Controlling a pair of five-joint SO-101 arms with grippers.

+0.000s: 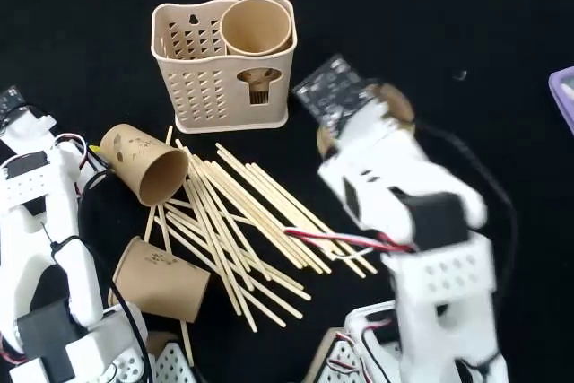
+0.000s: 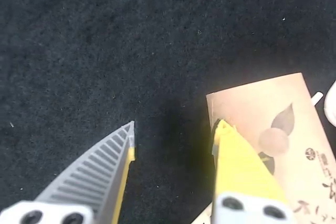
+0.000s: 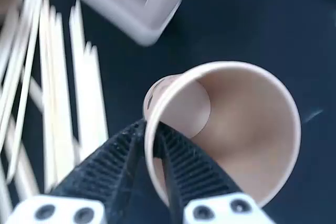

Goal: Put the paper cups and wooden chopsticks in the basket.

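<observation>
One paper cup (image 2: 252,103) bears a printed leaf (image 2: 282,119).

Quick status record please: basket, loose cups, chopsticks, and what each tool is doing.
basket: upright, paper cup standing inside
loose cups: at least two on their sides by the chopsticks
chopsticks: piled on table before basket
right tool: shut on held cup rim
left tool: open, low over table, beside another cup

White arms (image 1: 430,302), black motors (image 1: 439,217), perhaps red cables (image 1: 332,239).

Robot test bench, black-clothed table (image 1: 502,33).
</observation>
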